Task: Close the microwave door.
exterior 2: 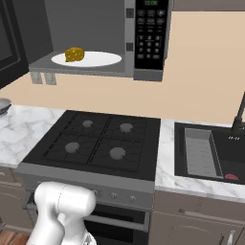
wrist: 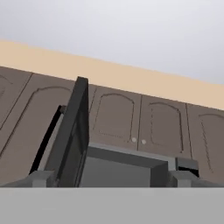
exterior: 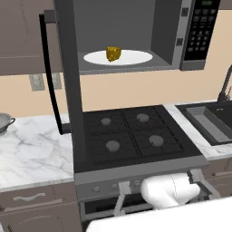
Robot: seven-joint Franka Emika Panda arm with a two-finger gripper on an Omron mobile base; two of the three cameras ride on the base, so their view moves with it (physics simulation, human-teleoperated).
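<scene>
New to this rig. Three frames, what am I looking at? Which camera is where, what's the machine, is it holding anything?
It is a rendered kitchen with a white robot arm on a driving base. Two cameras ride on the base behind the arm, one to its left and one to its right, both looking down over the black stove. The third sits on the hand and looks up at the brown cabinets.

Above the stove hangs the microwave, with its door swung wide open and its black handle facing out. Inside, a yellow cheese wedge sits on the white plate. A sink lies to the right.

The gripper's fingers are open with nothing between them, so nothing is held.
</scene>
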